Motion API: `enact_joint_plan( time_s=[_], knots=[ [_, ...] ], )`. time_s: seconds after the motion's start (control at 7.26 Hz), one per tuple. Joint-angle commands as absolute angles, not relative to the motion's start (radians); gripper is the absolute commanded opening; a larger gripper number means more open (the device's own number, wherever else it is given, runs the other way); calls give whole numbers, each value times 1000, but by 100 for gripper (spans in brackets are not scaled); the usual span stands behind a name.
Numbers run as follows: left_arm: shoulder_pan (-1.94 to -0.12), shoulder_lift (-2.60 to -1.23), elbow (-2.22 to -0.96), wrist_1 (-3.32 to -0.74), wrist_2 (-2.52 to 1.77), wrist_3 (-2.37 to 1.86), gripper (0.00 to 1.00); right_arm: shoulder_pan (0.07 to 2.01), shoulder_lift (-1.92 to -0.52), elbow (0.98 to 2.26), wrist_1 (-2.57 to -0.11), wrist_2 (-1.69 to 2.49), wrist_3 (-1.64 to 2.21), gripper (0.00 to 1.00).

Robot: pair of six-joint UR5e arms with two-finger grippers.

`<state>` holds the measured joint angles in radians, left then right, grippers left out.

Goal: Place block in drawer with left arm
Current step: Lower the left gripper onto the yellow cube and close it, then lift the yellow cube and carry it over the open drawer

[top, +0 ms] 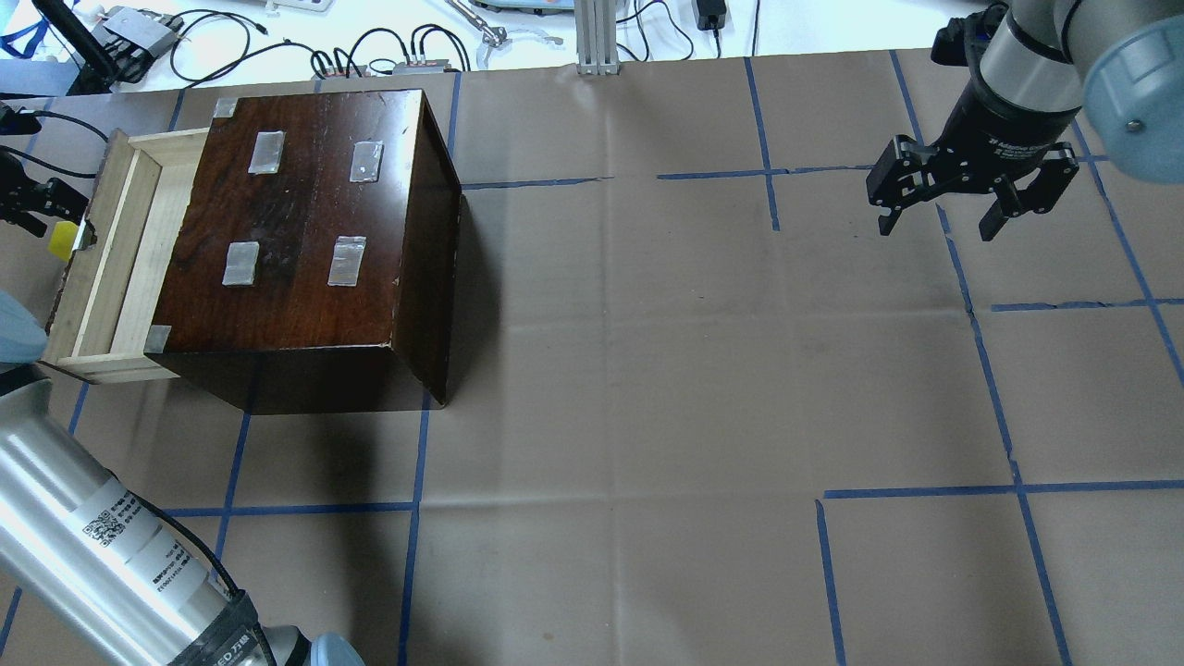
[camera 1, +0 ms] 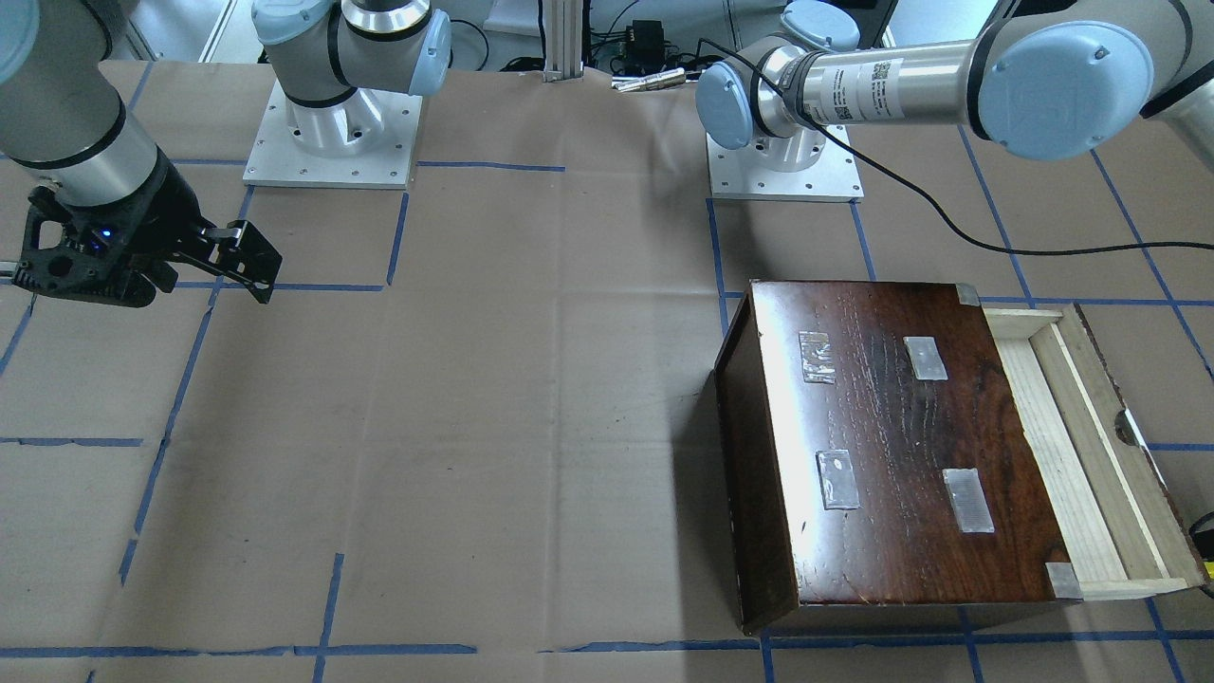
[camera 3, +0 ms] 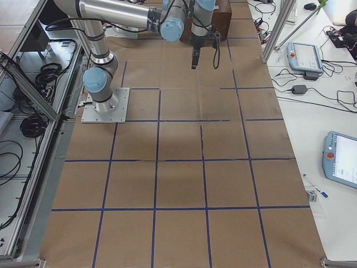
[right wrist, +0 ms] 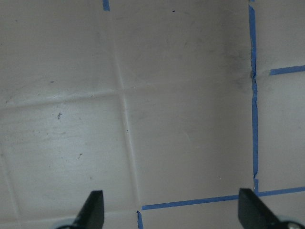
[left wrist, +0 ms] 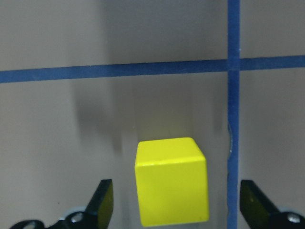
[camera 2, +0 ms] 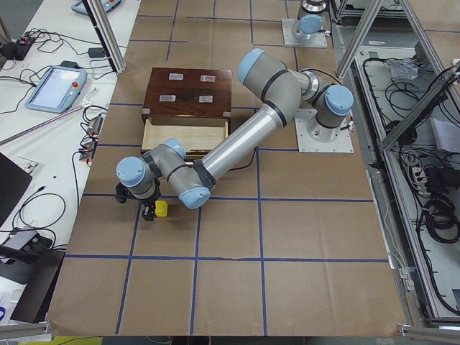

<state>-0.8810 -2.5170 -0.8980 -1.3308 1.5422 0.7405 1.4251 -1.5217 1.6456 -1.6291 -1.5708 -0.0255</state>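
Note:
The yellow block (left wrist: 171,188) sits on the brown paper between the fingers of my left gripper (left wrist: 175,187), which is open and not touching it. The block also shows in the overhead view (top: 62,240) and the left side view (camera 2: 163,208), on the table in front of the drawer, outside it. The drawer (top: 120,245) is pulled open from the dark-brown box (top: 314,213) and looks empty; it also shows in the front view (camera 1: 1072,427). My right gripper (top: 939,227) is open and empty, far across the table.
Blue tape lines cross the paper beside the block (left wrist: 232,143). The left arm's black cable (camera 1: 948,223) trails over the table behind the box. The arm bases (camera 1: 332,133) stand at the robot's side. Cables and gear (top: 370,55) lie beyond the far edge.

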Motion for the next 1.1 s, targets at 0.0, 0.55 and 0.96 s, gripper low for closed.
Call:
enact_joint_plan(
  time_s=[0.0, 0.55, 0.96],
  knots=[
    [-881, -2528, -896, -1330, 1543, 759, 59, 1425, -1522, 1644, -1629, -1571, -26, 100],
    [-885, -2412, -888, -1441, 1559, 770, 0, 1425, -1522, 1646, -1629, -1571, -26, 100],
    [-914, -2128, -954, -1668, 1557, 761, 0, 1425, -1522, 1644, -1629, -1571, -25, 100]
  ],
)
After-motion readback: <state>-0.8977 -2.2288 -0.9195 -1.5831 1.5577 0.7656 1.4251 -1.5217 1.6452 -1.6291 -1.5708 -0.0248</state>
